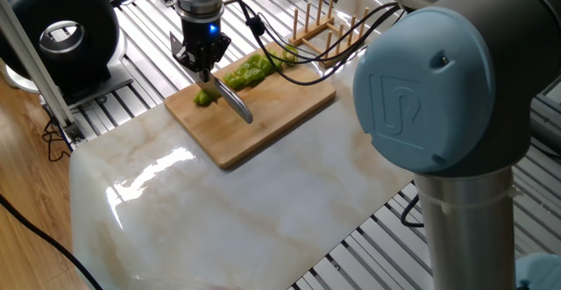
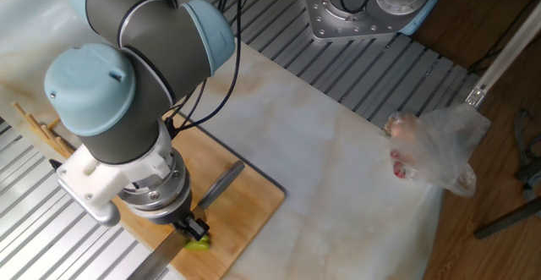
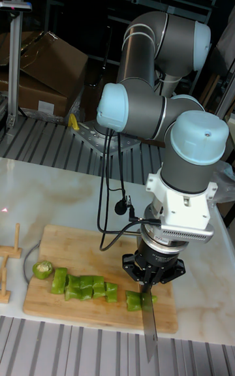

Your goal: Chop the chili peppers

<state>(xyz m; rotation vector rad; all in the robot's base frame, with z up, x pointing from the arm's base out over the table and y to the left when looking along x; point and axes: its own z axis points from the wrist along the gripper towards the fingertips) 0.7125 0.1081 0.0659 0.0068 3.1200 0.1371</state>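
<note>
A light-green chili pepper (image 1: 252, 68) lies on the wooden cutting board (image 1: 272, 119), cut into several chunks (image 3: 83, 284). Its stem end (image 3: 43, 269) lies apart at the left. My gripper (image 1: 202, 60) stands over the pepper's cut end, shut on a knife (image 1: 235, 102). In the tall fixed view the blade (image 3: 149, 327) points off the board's front edge. One cut piece (image 3: 135, 299) lies right beside the blade, and it also shows in the other fixed view as the cut piece (image 2: 199, 241) under the gripper (image 2: 184, 222).
The board rests on a white marble slab (image 1: 219, 211). A wooden peg rack (image 1: 320, 23) stands just behind the board. A black round device (image 1: 61, 31) sits at the far left. A plastic bag (image 2: 435, 149) lies at the slab's edge.
</note>
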